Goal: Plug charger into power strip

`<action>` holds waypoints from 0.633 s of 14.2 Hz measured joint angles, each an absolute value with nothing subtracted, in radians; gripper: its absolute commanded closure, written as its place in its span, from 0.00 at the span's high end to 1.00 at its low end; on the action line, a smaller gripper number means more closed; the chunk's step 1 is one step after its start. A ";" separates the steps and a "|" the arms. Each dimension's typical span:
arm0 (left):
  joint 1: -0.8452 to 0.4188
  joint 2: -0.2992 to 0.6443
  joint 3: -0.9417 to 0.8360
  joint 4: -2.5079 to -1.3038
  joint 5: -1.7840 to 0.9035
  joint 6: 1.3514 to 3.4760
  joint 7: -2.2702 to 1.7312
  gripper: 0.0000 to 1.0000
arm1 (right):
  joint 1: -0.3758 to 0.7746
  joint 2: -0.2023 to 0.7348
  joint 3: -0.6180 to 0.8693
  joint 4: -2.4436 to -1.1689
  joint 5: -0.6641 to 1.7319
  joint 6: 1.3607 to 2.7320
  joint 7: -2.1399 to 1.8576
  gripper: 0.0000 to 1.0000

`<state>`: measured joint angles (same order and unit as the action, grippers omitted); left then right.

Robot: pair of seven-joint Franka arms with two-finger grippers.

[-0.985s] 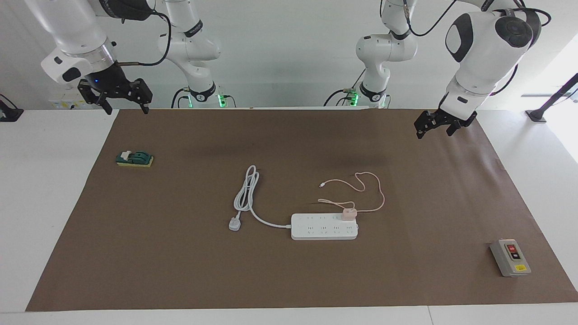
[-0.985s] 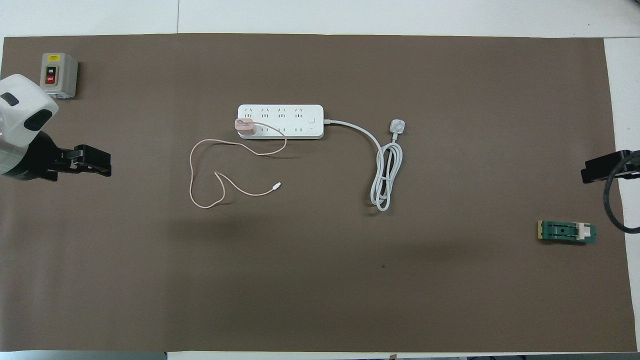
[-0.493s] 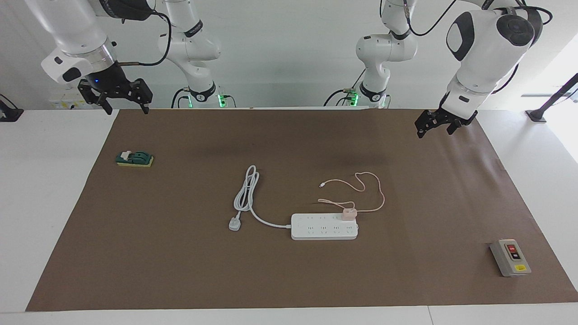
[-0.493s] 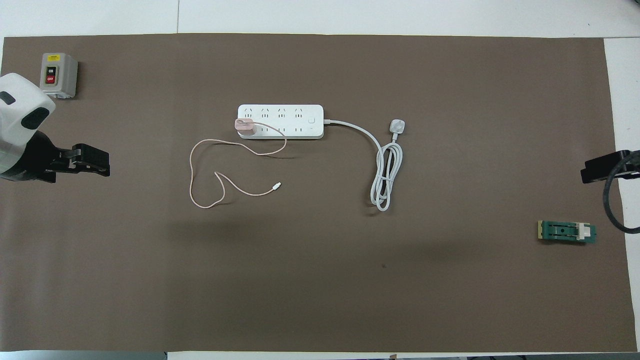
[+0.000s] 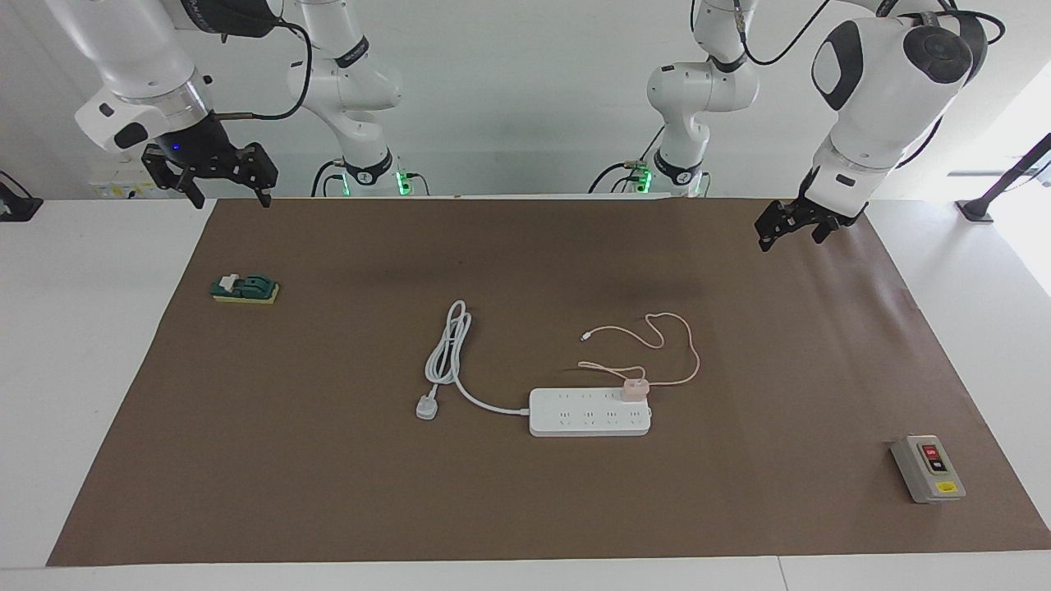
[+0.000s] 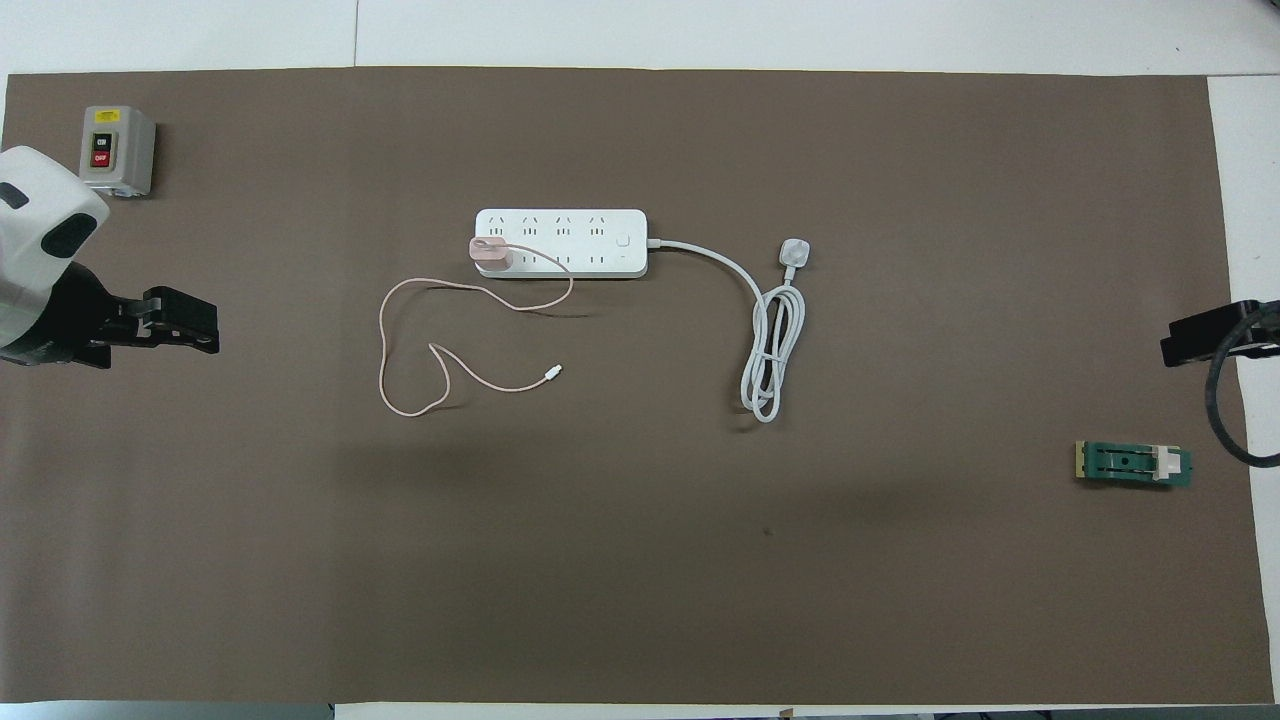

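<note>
Plugging looks done — the small pale-pink cube charger [image 5: 635, 388] sits on the long white power strip [image 5: 589, 412] at its end toward the left arm. Left gripper [image 5: 792, 228] and right gripper [image 5: 215, 174] hang raised at the mat's ends, fingers spread, holding nothing.

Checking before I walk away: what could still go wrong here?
The charger sits at the very end of the power strip, in the row nearer the robots; how firmly it is seated cannot be judged. Its pink cable loops loosely on the mat and could snag a passing end effector.
</note>
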<state>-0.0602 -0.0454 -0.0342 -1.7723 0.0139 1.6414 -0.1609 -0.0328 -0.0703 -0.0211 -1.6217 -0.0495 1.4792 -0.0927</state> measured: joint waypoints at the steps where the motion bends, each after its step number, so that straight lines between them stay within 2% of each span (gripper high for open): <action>1: -0.060 -0.045 -0.034 -1.772 0.014 1.638 -0.160 1.00 | -0.033 -0.070 -0.021 -1.622 -0.049 1.479 -0.093 1.00; 9: -0.061 -0.049 -0.034 -1.770 0.014 1.616 -0.097 1.00 | -0.033 -0.070 -0.020 -1.622 -0.049 1.479 -0.093 1.00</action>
